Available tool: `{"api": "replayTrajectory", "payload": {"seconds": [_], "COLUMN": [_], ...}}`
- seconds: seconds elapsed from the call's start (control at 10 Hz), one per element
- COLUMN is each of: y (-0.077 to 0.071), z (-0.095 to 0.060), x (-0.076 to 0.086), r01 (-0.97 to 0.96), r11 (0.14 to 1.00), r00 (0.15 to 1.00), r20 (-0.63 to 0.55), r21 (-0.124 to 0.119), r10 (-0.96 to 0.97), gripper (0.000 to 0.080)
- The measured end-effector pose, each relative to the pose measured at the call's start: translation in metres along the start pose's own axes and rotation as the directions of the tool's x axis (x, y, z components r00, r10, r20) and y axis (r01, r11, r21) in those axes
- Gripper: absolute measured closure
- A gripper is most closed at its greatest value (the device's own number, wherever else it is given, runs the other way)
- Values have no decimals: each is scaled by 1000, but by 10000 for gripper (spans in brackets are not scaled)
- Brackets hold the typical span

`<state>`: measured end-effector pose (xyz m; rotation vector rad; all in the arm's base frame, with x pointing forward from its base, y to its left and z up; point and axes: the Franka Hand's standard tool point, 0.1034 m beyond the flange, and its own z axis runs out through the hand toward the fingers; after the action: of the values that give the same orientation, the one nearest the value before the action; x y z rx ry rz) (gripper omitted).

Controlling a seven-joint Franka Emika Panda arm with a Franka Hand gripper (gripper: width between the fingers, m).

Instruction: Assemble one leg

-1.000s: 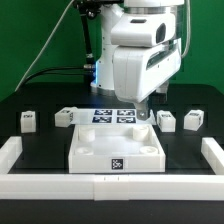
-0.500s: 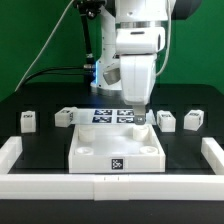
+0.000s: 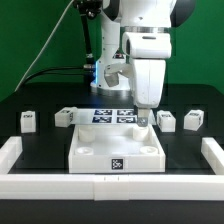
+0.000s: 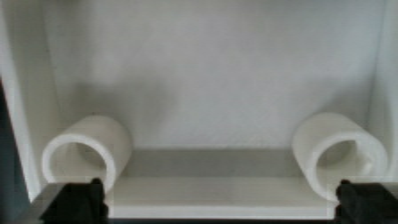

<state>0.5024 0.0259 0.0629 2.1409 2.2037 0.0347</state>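
The large white tray-like piece [image 3: 112, 150] lies in the middle of the table, and in the wrist view [image 4: 214, 90] it fills the picture with two rounded corner sockets. My gripper [image 3: 146, 118] hangs low over its far right part, jaws wide apart, with nothing between them. In the wrist view the gripper [image 4: 217, 200] shows only as dark fingertips [image 4: 73, 200] at the picture's edges. Small white legs with tags stand on the table: two at the exterior view's left [image 3: 28, 121] [image 3: 64, 117] and two at its right [image 3: 167, 121] [image 3: 192, 121].
The marker board [image 3: 108, 114] lies behind the tray piece. A low white fence [image 3: 110, 186] runs along the front, with side walls at the exterior view's left [image 3: 10, 150] and right [image 3: 213, 150]. Cables hang behind the arm.
The hand has turned about its upright axis and shifted slightly toward the exterior view's right, staying low over the tray piece's far edge. The parts on the table have not moved.
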Motion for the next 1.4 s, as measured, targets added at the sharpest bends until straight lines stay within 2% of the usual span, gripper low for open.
{"api": "replayTrajectory", "payload": {"seconds": [0.2,0.3,0.4,0.6,1.0,1.3,1.4], "y": [-7,-22,-34,-48,-62,-65,-65], "z": [5,12,17,24,48,54,54], "x": [-4,-11,-16,-23,-21,-29,-28], "r01": [48,67,59,47,41,24,12], "r11": [999,998,998,999,997,997,997], "r00": [999,998,998,999,999,999,999], "r20": [-5,-13,-17,-20,-36,-36,-36], "r21": [-9,-6,5,28,65,76,75], "r10": [-48,-67,-59,-46,-38,-21,-9], "gripper": [150,150,150,150,150,150,248]}}
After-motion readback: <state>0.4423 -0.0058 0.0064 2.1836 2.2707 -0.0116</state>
